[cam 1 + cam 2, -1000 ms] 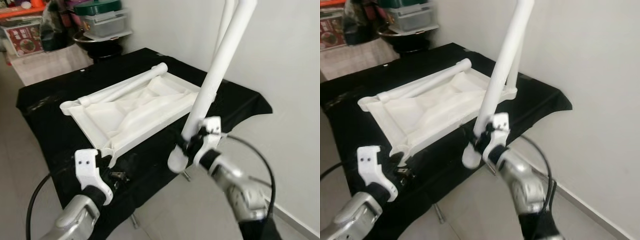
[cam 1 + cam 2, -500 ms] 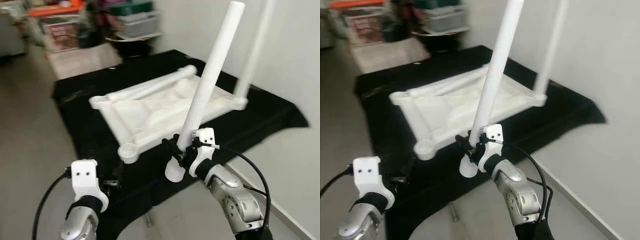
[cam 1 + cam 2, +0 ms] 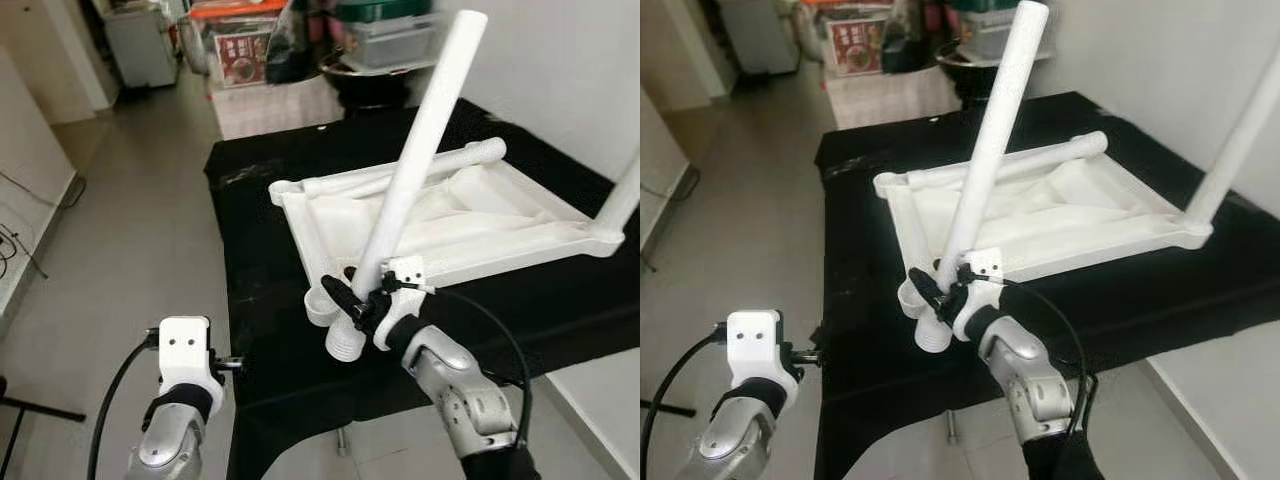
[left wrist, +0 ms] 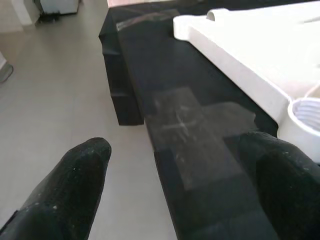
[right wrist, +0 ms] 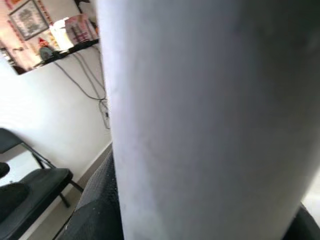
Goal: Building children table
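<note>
Black-draped stand (image 3: 260, 240); right pincer (image 3: 356, 300) clamping white leg (image 3: 410, 185), left pincer (image 4: 175, 185) agape.

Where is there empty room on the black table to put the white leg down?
Bare black cloth lies between the white tabletop and the cloth's left edge, and along the front right edge. The middle is crowded by the tabletop, and the right gripper holds the white leg over the near corner socket.
</note>
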Robot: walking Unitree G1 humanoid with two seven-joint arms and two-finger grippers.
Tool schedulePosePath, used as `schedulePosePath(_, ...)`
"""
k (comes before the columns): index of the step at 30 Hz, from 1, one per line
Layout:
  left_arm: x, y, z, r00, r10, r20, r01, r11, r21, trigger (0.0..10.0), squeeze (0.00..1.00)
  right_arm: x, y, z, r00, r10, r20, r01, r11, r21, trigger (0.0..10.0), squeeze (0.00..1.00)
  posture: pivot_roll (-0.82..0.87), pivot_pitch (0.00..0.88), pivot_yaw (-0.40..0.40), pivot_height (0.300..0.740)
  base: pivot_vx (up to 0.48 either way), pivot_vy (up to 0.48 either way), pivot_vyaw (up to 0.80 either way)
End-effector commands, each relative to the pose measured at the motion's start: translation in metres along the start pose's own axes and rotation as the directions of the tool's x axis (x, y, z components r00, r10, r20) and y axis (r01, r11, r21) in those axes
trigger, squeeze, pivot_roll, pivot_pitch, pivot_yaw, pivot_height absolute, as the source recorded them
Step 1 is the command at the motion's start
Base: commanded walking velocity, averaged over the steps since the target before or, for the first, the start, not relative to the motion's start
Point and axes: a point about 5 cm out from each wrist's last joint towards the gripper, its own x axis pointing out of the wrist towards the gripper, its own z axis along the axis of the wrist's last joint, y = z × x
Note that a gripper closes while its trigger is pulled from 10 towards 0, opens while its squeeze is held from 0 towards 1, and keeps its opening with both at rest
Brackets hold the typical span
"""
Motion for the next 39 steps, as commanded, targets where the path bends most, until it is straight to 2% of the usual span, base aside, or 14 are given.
schedulePosePath(1, 0.0003, 0.0014, -0.0001, 1.000, 0.004, 0.013, -0.004, 1.000, 0.010, 10.0, 0.00, 0.0039, 0.0032, 0.0031, 1.000, 0.020, 0.023, -0.019, 1.000, -0.002, 10.0, 0.00, -0.03, 0.000, 0.041, 0.740, 0.000, 0.000, 0.80)
schedulePosePath(4, 0.0008, 0.0010, 0.0000, 1.000, 0.004, 0.016, -0.005, 1.000, 0.014, 10.0, 0.00, 0.0043, 0.0027, 0.0034, 1.000, 0.018, 0.025, -0.018, 1.000, 0.004, 10.0, 0.00, -0.03, 0.000, 0.041, 0.740, 0.000, 0.000, 0.80)
schedulePosePath(16, 0.0035, -0.0002, -0.0022, 1.000, -0.008, 0.005, 0.008, 1.000, -0.001, 10.0, 0.00, 0.0058, 0.0005, 0.0041, 0.999, 0.010, 0.033, -0.011, 0.999, 0.032, 10.0, 0.00, -0.03, 0.000, 0.039, 0.740, 0.000, 0.000, 0.00)
schedulePosePath(22, 0.0041, -0.0013, -0.0014, 1.000, -0.021, 0.013, 0.021, 1.000, -0.009, 10.0, 0.00, 0.0059, 0.0002, 0.0041, 0.999, 0.009, 0.031, -0.010, 0.999, 0.031, 10.0, 0.00, -0.03, 0.000, 0.039, 0.740, 0.000, -0.432, 0.00)
schedulePosePath(39, 0.0065, -0.0022, 0.0008, 0.999, -0.052, 0.012, 0.053, 0.997, -0.064, 10.0, 0.00, 0.0070, -0.0001, 0.0053, 0.999, 0.012, 0.031, -0.013, 0.999, 0.029, 10.0, 0.00, -0.03, 0.000, 0.035, 0.740, 0.000, 0.000, 0.00)
